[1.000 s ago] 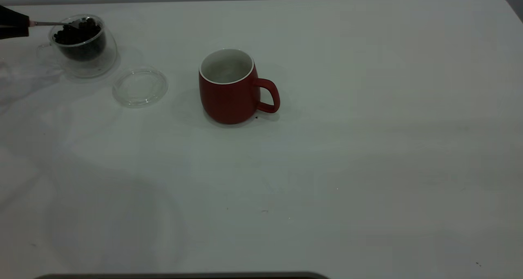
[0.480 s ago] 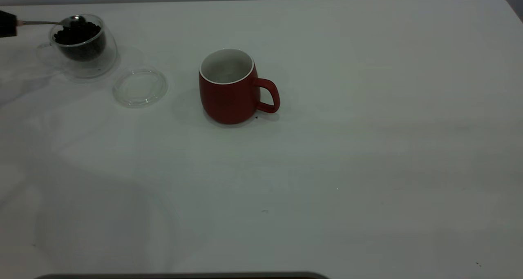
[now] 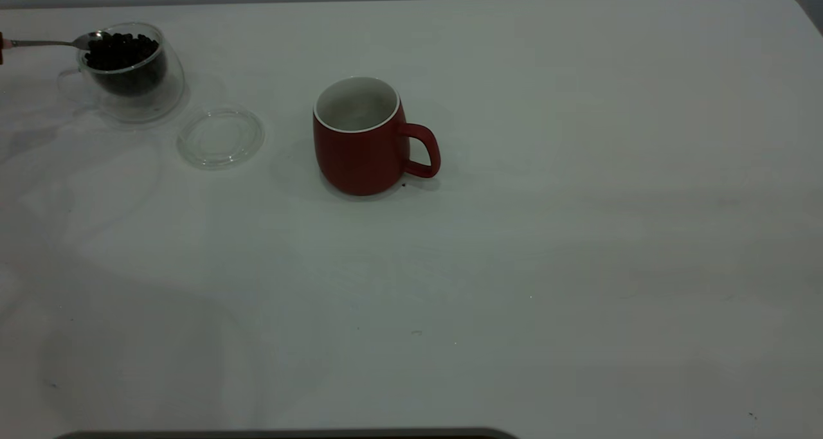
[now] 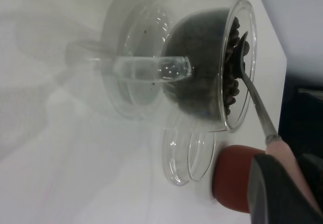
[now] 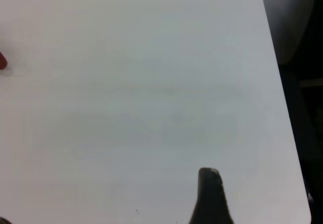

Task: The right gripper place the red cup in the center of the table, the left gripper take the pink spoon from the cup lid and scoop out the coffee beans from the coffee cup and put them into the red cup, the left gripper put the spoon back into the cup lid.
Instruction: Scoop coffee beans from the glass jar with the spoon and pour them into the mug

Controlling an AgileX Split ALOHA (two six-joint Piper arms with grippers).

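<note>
I have the pink spoon (image 4: 255,100) clamped in the left gripper (image 4: 282,193), jaws closed on its pale handle, and its bowl sits at the mouth of the coffee cup (image 3: 130,71), against the top of the coffee beans (image 3: 120,44). In the exterior view the bowl looks bare, so I judge the scoop is not made yet: this is the scooping step, with nothing carried over. The coffee cup stands near the far left corner of the table (image 3: 578,233), and only a sliver of my gripper shows at that view's left border.

The next move, as I read it, needs the bowl pushed down into the heap, levelled, lifted clear of the glass rim, then carried over the cup lid (image 3: 220,137) to the red cup (image 3: 360,137). That cup stands upright about mid-table, towards the far edge, handle pointing to the right edge, white inside showing nothing in it. The lid lies flat between the two cups, apart from both.

The right gripper (image 5: 209,196) hangs over bare table near the right edge; its jaws stand wide open.

The tabletop is plain white with a few dark specks. Beyond the far edge is a grey wall.
</note>
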